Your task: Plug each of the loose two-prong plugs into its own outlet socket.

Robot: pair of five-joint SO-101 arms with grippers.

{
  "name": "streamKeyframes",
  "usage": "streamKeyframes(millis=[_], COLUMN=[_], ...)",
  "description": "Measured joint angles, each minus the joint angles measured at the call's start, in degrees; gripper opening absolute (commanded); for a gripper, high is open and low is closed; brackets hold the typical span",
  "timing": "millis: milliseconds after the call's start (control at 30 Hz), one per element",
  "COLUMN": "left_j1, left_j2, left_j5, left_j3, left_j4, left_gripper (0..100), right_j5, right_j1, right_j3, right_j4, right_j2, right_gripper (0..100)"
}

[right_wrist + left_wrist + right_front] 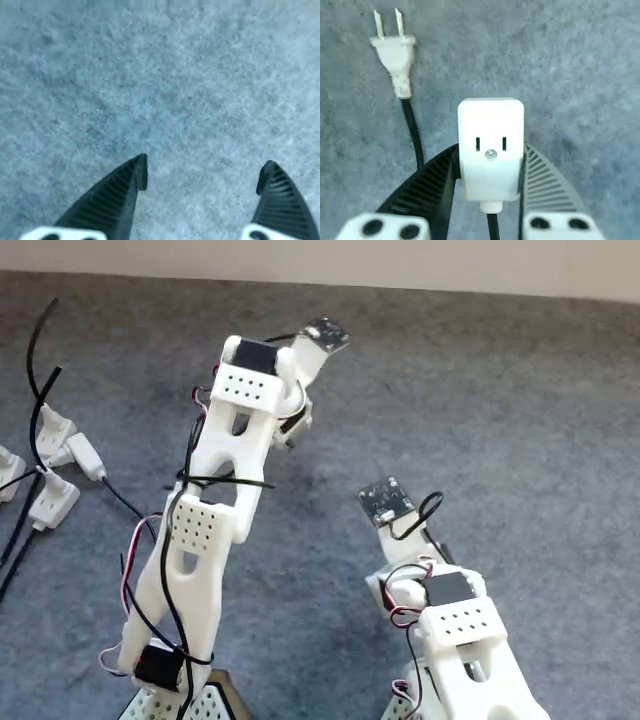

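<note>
Clamped between our left claw's point(490, 151) ribbed fingers is a white outlet socket point(490, 131). The jaws have closed only as far as its two sides allow. Its slotted face is turned up toward the wrist camera, and its own black lead runs back between the fingers.

Just beyond the socket and off to one side, a loose two-prong plug point(394, 50) lies flat on the grey carpet point(580, 60). Its prongs point away from the socket, and its black cord point(413, 131) trails back alongside one finger. Plug and socket are near each other but not touching, and nothing sits in the slots.

Our right claw point(206, 169) hangs over bare carpet with its jaws spread wide and nothing between them.

Farther out, in the high view, a cluster of white pieces on black cords point(52, 465) lies well apart at the view's left edge. Those look to be already joined.

We judge the task to be at a late stage. One socket is in hand, but its plug has not been picked up or turned to face it. The free claw would have to take the plug and bring its prongs round into the slots, and the pieces at the edge look already plugged together.
</note>
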Motion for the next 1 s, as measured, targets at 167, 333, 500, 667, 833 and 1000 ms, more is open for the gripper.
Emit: streamKeyframes(millis=[167,333,500,667,833,1000], left_j1=[1.05,5.19,6.24,6.33,6.51,6.86], left_j2=[-14.77,-37.27,-60.48,-75.08,-77.71,-78.15], left_j5=[-8.18,-16.79,-24.00,-29.45,-30.42,-30.51], left_j3=[22.15,49.58,77.63,105.23,121.93,123.60], left_j4=[0.18,0.18,-1.05,-10.90,-23.03,-25.32], left_gripper=[0,0,0,5,22,19], right_j5=[0.00,0.00,0.00,0.00,0.00,0.00], right_j1=[0.00,0.00,0.00,0.00,0.00,0.00], right_j3=[0.00,0.00,0.00,0.00,0.00,0.00], right_j4=[-0.09,-0.09,-0.09,-0.09,-0.09,-0.09], right_j2=[0.00,0.00,0.00,0.00,0.00,0.00], right_gripper=[33.3,33.3,33.3,33.3,33.3,33.3])
